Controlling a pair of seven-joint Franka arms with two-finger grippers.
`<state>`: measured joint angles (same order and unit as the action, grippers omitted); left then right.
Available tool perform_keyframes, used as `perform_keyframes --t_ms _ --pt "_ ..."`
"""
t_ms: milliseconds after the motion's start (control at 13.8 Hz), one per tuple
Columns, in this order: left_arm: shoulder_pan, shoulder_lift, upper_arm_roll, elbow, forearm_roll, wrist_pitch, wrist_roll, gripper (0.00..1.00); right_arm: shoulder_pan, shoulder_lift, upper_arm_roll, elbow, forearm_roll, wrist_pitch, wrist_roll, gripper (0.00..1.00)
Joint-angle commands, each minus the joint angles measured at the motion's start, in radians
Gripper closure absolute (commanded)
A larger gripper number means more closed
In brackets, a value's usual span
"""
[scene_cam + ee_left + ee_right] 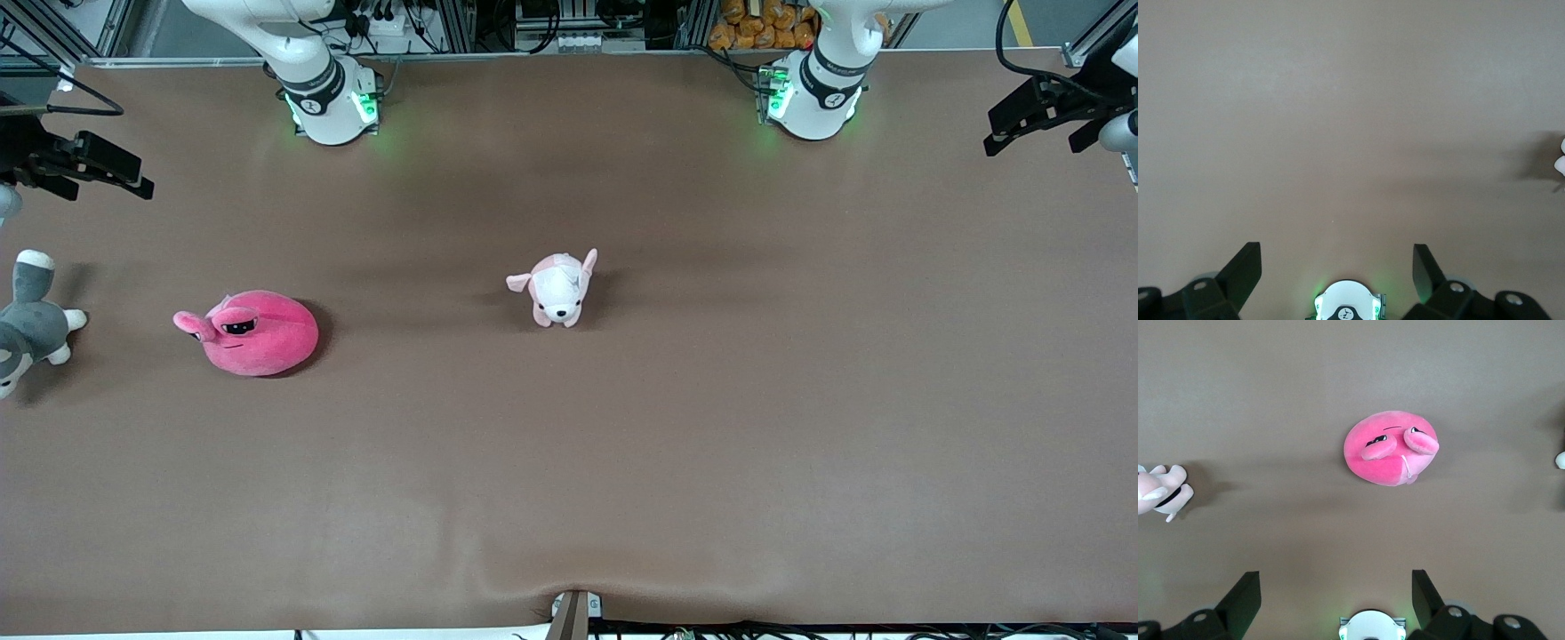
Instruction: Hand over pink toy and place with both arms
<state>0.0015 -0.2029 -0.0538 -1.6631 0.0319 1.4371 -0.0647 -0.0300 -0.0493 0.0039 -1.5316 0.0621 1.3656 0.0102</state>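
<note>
Three toys on the table: a pink toy (253, 332), a small pale pink and white dog (558, 287), a grey plush (28, 322).
Table: brown cloth surface (711, 400).
Where the pink toy is: flat on the table toward my right arm's end, well apart from the dog at mid-table, a little nearer the front camera than the dog; nothing touches it.
My right gripper (84, 169): up in the air over my right arm's end of the table, looking down on the pink toy (1390, 448); jaws spread wide, nothing between them.
My left gripper (1049, 111): high over my left arm's end, over bare table, waiting; jaws spread too, holding nothing.
Stage: I judge this fits either the toy waiting to be fetched or a toy already set down; the frames do not settle which.
Grasp, if I must take it: come down square over the round body, close across the narrower width, pinch deep enough that soft plush does not slip, and leave one end free for my other gripper.
Long axis: runs roughly along the table's length.
Pointing: its ear tip (187, 322) points toward my right arm's end; the face looks toward the front camera.
</note>
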Motion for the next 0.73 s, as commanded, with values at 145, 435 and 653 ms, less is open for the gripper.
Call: perform_keyframes --t_ms 145,435,653 --pt "0.0 0.01 -0.023 0.028 0.019 -0.02 -0.016 0.0 0.005 -0.034 -0.001 -0.021 -0.045 -0.003 -0.047 0.0" --pt "0.003 0.01 -0.031 0.028 0.019 -0.02 -0.029 0.0 0.005 -0.032 -0.002 -0.021 -0.051 -0.011 -0.045 0.0" --pt "0.003 0.01 -0.031 0.028 0.019 -0.02 -0.029 0.0 -0.005 -0.024 -0.005 -0.022 -0.053 -0.01 -0.052 0.0"
